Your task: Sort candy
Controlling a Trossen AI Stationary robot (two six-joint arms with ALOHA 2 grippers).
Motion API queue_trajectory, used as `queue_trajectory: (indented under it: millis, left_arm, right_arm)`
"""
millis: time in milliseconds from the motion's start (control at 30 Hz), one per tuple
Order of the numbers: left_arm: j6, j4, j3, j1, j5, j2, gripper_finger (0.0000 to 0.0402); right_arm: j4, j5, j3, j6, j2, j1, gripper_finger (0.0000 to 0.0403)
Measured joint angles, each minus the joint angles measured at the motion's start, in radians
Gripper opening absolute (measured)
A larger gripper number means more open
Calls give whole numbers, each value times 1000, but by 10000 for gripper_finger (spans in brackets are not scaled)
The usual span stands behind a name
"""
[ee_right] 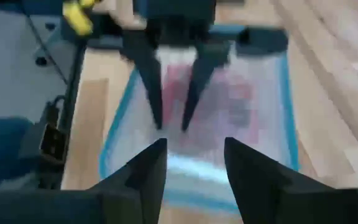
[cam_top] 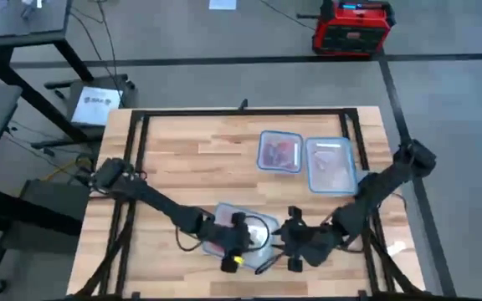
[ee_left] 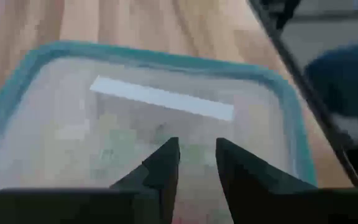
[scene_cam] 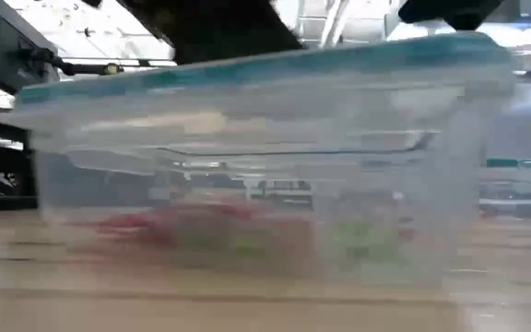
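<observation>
Overhead: two far tubs [cam_top: 308, 159].

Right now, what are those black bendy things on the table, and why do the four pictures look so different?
They are two robot arms, and each ends in a gripper with two jaws. One picture looks down from above: the left gripper hangs over a clear tub near the front of the wooden table, and the right gripper is just beside that tub. Two more tubs sit farther back. One camera sits at table height, so the near tub fills its picture, with blurry candy inside. The other two cameras ride on the arms' wrists and look past the jaws. Both pairs of jaws stand apart, holding nothing.
</observation>
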Motion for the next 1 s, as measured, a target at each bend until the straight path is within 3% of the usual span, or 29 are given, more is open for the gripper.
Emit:
queue_trajectory:
  millis: [100, 233, 367, 667, 867, 1000]
  left_arm:
    - [-52, -63, 1, 17, -24, 3, 95]
    - [-153, -201, 1, 41, -166, -7, 95]
    - [-210, -284, 3, 53, -244, -12, 95]
    - [-105, -559, -13, 123, -274, -125, 95]
    - [48, -570, -24, 146, -211, -311, 95]
    - [77, -536, -15, 145, -214, -477, 94]
  right_arm:
    - [-17, 31, 0, 47, 0, 20, 136]
    - [-66, 65, 0, 107, 0, 40, 133]
    - [-128, 94, 0, 159, 0, 51, 132]
    - [-177, 116, 0, 169, -4, 58, 132]
    - [-101, 98, 2, -44, -45, -35, 132]
    - [-11, -111, 2, -286, -55, -185, 132]
